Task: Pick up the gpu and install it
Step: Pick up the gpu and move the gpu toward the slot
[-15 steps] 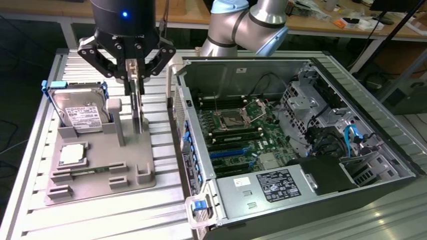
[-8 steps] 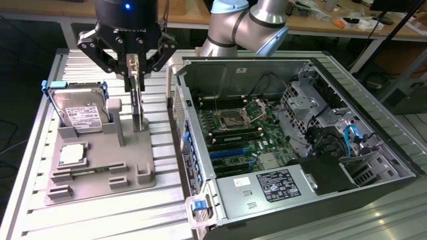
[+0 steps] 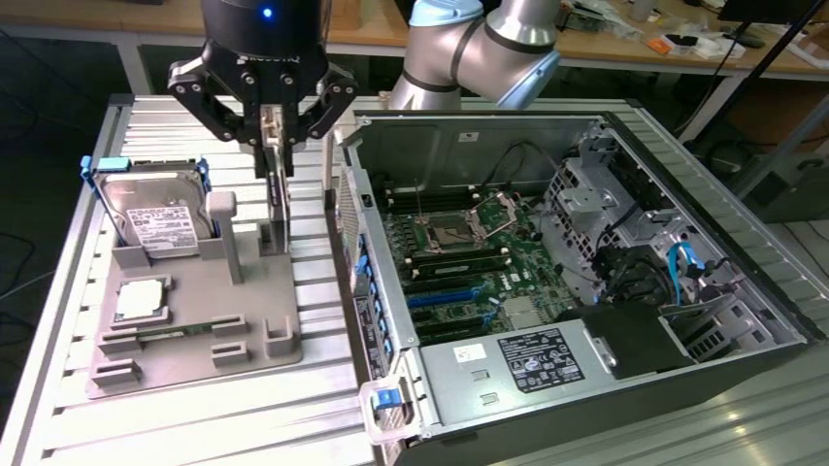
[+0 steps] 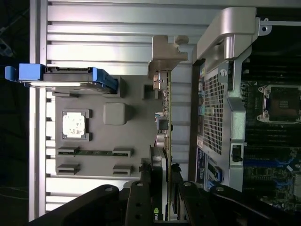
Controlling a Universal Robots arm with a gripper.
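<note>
The gpu (image 3: 275, 180), a thin, long card, stands upright on its edge with its lower end at a slot in a grey holder tray (image 3: 194, 354). Whether it is still seated in that slot cannot be told. The black pincer (image 3: 272, 131) is above the tray and closed on the card's upper part, one finger on each flat face. In the wrist view the card (image 4: 163, 117) runs edge-on between the two fingers of the pincer (image 4: 161, 188). On the same tray, toward the exterior view's left, a silver hard drive (image 3: 153, 218) with blue handles leans upright, and a small square chip (image 3: 140, 301) lies flat nearer the camera. Just beside the tray, on the exterior view's right, an open computer case (image 3: 557, 262) lies on the ribbed metal surface (image 3: 78, 388), its green circuit board facing up.
</note>
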